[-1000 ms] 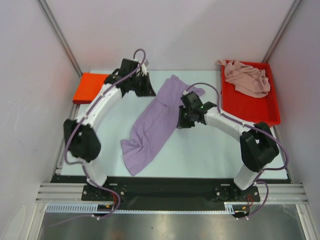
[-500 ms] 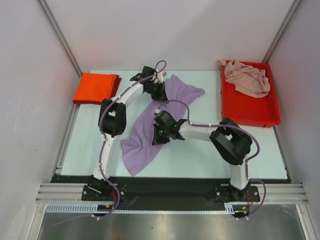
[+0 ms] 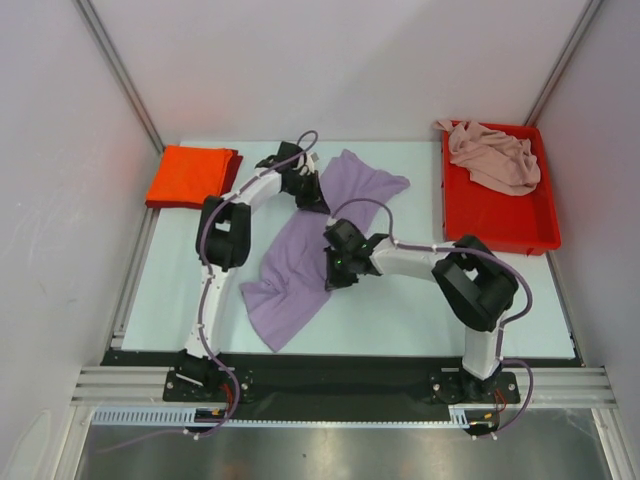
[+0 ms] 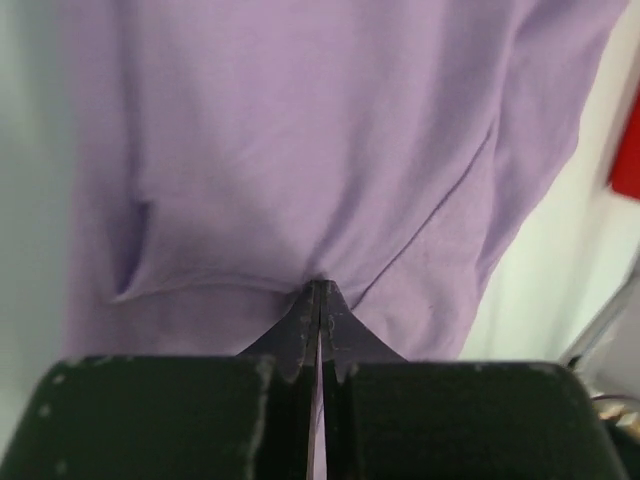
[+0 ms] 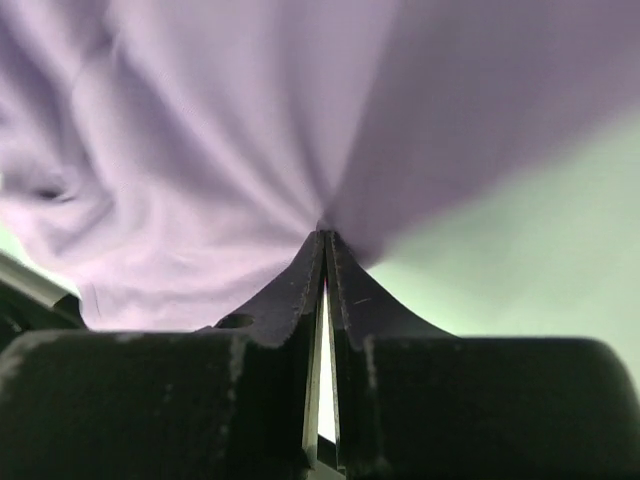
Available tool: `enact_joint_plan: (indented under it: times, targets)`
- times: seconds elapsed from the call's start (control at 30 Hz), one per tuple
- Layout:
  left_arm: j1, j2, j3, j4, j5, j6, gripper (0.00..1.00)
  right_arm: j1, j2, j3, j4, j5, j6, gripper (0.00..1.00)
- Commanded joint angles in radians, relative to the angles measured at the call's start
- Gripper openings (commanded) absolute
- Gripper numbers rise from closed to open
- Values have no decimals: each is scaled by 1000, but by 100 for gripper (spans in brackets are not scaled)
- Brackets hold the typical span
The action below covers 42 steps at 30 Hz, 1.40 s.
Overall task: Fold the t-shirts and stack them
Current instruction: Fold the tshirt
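The lavender-purple t-shirt [image 3: 300,265] lies spread in a long diagonal strip across the middle of the table. My left gripper [image 3: 316,197] is at its far left edge, shut on a pinch of the purple cloth [image 4: 300,160], with the fingertips [image 4: 320,288] pressed together. My right gripper [image 3: 333,280] sits at the strip's right edge near its middle, shut on a fold of the same cloth [image 5: 230,150]. An orange-red t-shirt [image 3: 192,175] lies folded at the back left. A pale pink t-shirt [image 3: 495,155] lies crumpled in the tray.
The red plastic tray [image 3: 500,218] stands at the back right, beside the right arm's elbow. White walls and metal posts close in the table on three sides. Bare pale table [image 3: 420,310] shows in front of the right arm.
The left arm came down to the shirt's far edge. The right gripper moved left to the shirt's right edge and closed on the cloth.
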<state>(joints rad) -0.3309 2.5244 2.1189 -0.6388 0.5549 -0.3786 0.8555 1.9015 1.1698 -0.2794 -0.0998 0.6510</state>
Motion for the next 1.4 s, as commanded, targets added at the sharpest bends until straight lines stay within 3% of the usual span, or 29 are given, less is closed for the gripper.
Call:
enact_joint_plan:
  times: [0.0,0.3,0.47,0.63,0.73,0.8,0.93,1.17,1.27,1.37]
  targets:
    - [96,-10,-105,107,-113,-181,0,-151,-13,-68,-217,94,-111,8]
    - [76,76,0,456,-7,-405,0,-312,56,85,-319,52,-275,10]
    - [70,180,142,455,3,-470,0,-308,6,137,-374,-38,-280,15]
    - [40,33,-15,502,43,-382,0,-355,-151,174,-385,-9,-206,40]
    - [24,-97,-164,516,60,-342,0,-424,-170,218,-266,31,-156,45]
    - [9,-156,-261,525,44,-295,0,-469,-100,307,-232,51,-149,47]
    - [-16,-271,-318,485,7,-192,2,-526,135,581,-240,31,-178,44]
    - [-22,-268,-268,544,-46,-126,0,-541,451,950,-296,51,-232,34]
    - [-23,-151,-128,524,-56,-144,0,-556,491,950,-247,61,-206,27]
    - [-31,-18,111,501,-18,-207,0,-561,501,941,-212,67,-205,25]
